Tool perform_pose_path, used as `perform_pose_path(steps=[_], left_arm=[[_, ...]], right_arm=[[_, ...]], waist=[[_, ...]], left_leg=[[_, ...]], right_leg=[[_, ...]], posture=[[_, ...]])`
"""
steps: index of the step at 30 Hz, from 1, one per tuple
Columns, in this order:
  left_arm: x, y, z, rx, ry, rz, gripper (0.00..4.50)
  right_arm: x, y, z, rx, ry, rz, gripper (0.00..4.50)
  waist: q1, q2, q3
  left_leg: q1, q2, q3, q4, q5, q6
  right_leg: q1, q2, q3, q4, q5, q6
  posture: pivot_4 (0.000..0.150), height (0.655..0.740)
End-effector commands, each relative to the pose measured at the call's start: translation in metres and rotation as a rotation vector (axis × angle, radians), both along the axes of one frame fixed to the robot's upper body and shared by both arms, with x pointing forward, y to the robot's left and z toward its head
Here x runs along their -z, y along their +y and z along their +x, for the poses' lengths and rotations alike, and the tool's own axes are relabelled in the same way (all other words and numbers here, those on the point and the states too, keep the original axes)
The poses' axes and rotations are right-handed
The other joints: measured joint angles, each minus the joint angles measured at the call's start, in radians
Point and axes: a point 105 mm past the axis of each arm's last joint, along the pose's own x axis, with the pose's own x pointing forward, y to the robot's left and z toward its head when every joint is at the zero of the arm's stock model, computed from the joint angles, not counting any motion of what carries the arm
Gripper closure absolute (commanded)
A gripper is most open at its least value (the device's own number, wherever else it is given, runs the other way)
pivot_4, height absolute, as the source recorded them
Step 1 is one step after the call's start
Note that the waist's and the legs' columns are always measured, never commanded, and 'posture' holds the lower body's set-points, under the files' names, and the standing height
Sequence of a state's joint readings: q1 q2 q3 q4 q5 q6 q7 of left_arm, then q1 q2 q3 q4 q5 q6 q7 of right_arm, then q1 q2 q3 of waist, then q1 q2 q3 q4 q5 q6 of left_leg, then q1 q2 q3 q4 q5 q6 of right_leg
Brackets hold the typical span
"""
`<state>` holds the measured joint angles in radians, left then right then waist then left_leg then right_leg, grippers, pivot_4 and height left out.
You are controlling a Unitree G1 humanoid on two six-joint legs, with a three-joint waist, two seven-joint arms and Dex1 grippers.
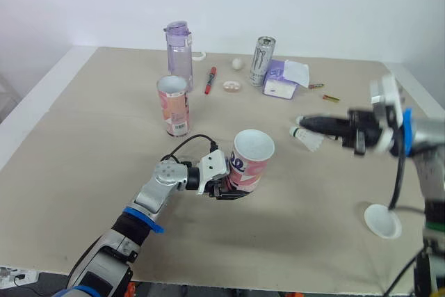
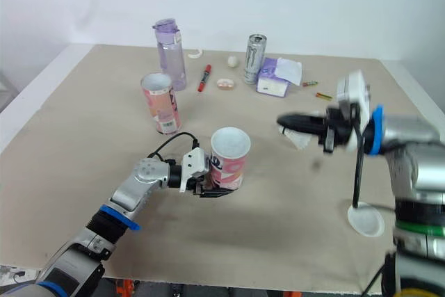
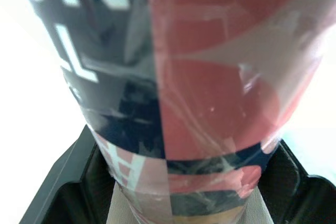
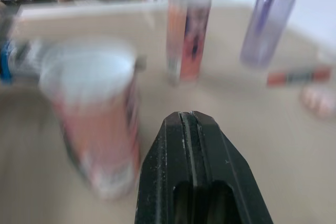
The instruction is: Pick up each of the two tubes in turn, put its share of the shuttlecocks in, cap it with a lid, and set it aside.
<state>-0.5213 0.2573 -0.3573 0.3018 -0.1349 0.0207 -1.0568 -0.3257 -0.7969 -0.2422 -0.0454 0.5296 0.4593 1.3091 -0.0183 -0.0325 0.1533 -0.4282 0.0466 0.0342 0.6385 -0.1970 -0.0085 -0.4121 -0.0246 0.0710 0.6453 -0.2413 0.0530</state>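
My left gripper (image 1: pixel 224 184) is opening around the lower part of a pink, white and dark blue tube (image 1: pixel 249 161), which stands on the table with its open mouth up. The left wrist view shows this tube (image 3: pixel 210 87) close up between the black fingers (image 3: pixel 58 187). A second tube (image 1: pixel 173 106) of the same kind stands upright to the back left. My right gripper (image 1: pixel 300 122) is right of the first tube with its fingers (image 4: pixel 191 129) pressed together and nothing between them. A white shuttlecock (image 1: pixel 308 138) sits just under its tip. A white lid (image 1: pixel 382 220) lies at the front right.
Along the back stand a purple bottle (image 1: pixel 179 46), a drinks can (image 1: pixel 263 60) and a purple tissue pack (image 1: pixel 284 80). A red marker (image 1: pixel 210 80), a small white ball (image 1: pixel 238 64) and small pens (image 1: pixel 329 98) lie near them. The table edge (image 1: pixel 42 102) runs along the left.
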Motion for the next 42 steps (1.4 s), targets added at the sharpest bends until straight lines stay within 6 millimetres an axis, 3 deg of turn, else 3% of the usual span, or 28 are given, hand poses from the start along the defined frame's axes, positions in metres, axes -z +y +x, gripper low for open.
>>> perform_pose_path(steps=[1,5,6,9,20,33,42], left_arm=[[-0.001,0.008,0.004,-0.02,-0.009,0.002,0.0],[-0.005,0.008,0.002,0.001,-0.025,-0.003,0.0],[-0.006,0.008,0.002,0.006,-0.031,-0.004,0.0],[-0.011,0.009,0.001,0.014,-0.048,-0.016,0.0],[-0.036,0.037,-0.009,0.057,-0.122,-0.046,0.0],[-0.046,0.075,-0.026,0.024,-0.113,-0.032,0.0],[-0.047,0.079,-0.032,-0.003,-0.098,-0.041,0.0]], right_arm=[[0.026,0.016,-0.018,-0.062,-0.007,-0.041,2.69],[0.047,0.025,-0.02,-0.089,0.004,-0.055,1.62],[0.051,0.028,-0.021,-0.1,0.008,-0.053,0.92],[0.058,0.036,-0.021,-0.126,0.001,-0.056,0.09],[0.068,0.069,0.0,-0.119,-0.073,0.025,0.09],[0.083,0.111,0.003,-0.215,-0.1,0.039,0.09],[0.091,0.131,0.009,-0.231,-0.109,0.042,0.09]], waist=[[-0.007,0.012,0.001],[-0.011,0.014,0.003],[-0.01,0.012,0.004],[-0.009,0.011,0.004],[-0.004,0.01,0.005],[-0.004,0.01,0.005],[-0.004,0.009,0.005]], left_leg=[[0.0,-0.001,0.003,0.0,0.0,0.0],[0.0,-0.002,0.005,0.0,0.0,0.0],[0.0,-0.002,0.002,0.0,0.0,0.0],[0.0,-0.002,0.002,0.0,0.0,0.0],[-0.002,-0.001,0.002,0.0,0.0,0.0],[-0.001,0.0,0.002,0.0,0.0,0.0],[-0.001,0.001,0.003,0.001,0.0,-0.001]], right_leg=[[-0.003,0.0,0.004,0.001,0.003,0.004],[-0.005,0.001,0.008,0.002,0.005,0.006],[-0.005,0.003,0.007,0.002,0.005,0.004],[-0.005,0.003,0.007,0.002,0.004,0.001],[-0.006,0.004,0.008,0.002,0.004,0.005],[-0.006,0.005,0.008,0.003,0.004,0.004],[-0.006,0.005,0.008,0.004,0.005,0.004]], posture=[[0.15,0.74],[0.15,0.74],[0.15,0.74],[0.15,0.74],[0.15,0.74],[0.15,0.74],[0.15,0.74]])
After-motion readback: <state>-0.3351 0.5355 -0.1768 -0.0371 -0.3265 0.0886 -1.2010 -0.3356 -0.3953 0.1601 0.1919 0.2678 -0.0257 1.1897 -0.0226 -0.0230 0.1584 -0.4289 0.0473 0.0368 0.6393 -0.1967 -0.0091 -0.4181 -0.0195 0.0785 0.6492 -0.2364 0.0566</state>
